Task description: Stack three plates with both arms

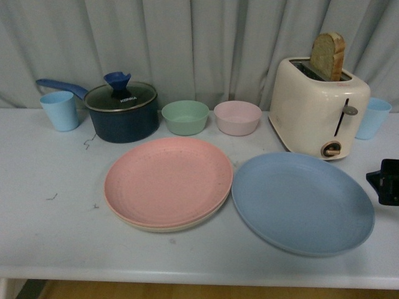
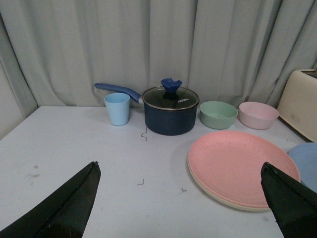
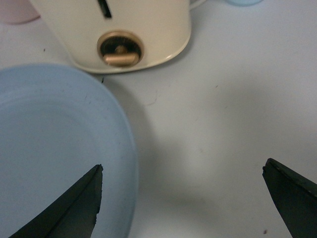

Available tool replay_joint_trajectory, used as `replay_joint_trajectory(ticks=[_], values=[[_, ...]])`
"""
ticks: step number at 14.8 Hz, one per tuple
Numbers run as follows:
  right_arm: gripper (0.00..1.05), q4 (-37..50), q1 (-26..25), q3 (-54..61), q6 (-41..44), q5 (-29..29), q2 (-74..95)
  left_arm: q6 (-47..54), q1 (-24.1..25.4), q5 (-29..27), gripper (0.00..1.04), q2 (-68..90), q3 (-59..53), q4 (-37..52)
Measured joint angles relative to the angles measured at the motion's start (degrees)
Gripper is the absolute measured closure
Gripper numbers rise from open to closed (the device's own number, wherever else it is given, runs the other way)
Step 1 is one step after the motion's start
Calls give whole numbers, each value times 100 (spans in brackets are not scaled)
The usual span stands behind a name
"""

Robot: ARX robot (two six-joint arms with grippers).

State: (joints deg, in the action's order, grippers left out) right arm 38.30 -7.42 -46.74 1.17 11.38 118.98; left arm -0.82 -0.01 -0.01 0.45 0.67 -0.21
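Right gripper [image 3: 182, 168]: released, its two dark fingers spread wide, with nothing between them and nothing touched.
Right fingers [image 3: 74, 208]: one hung over the inside of the blue plate, the other over bare table [image 3: 223, 124].
Blue plate [image 3: 49, 148]: lay flat on the table below the right gripper, with its rim running through the gap between the fingers.
Left gripper [image 2: 181, 164]: also released and empty, its fingers far apart above the table, touching nothing.
Pink plate [image 1: 168, 180]: ahead of the left gripper, off toward the finger nearer the toaster. It rested on top of the cream plate.
Cream plate [image 1: 168, 228]: lay under the pink plate, with only its rim showing around the near edge.
Plate stack and blue plate: lay just beside each other. Whether the rims touched could not be told.
Toaster [image 1: 318, 112]: just ahead of the right gripper, past the blue plate's rim. A slice of bread [image 1: 328, 56] stood up in its slot.
Pot [image 2: 171, 111]: well ahead of the left gripper near the curtain, with its lid on.
Blue cup [image 2: 118, 109]: stood beside the pot's handle.
Green bowl [image 2: 218, 114] and pink bowl [image 2: 258, 115]: stood side by side beyond the pink plate, between the pot and the toaster.
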Motion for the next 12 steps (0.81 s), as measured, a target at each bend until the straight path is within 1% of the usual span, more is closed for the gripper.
replay_joint_trajectory(ticks=[1,4,6,7,8,10,12], values=[[7,-221,136,-90,-48,-2,122,0,0,0,7,0,0,0],[7,-396,411,-264,-144,-138,422,2,0,-2,7,0,0,0],[7,-463,457,-323,-168,-221,549,0,0,0,7,2,0,0],[10,-461,483,-328,-181,-284,590,0,0,-2,7,0,0,0],[19,-494,479,-339,-186,-308,623,0,0,0,7,0,0,-2],[42,-485,435,-339,-186,-345,632,2,0,0,7,0,0,0],[59,-483,378,-332,-186,-330,629,2,0,0,7,0,0,0]])
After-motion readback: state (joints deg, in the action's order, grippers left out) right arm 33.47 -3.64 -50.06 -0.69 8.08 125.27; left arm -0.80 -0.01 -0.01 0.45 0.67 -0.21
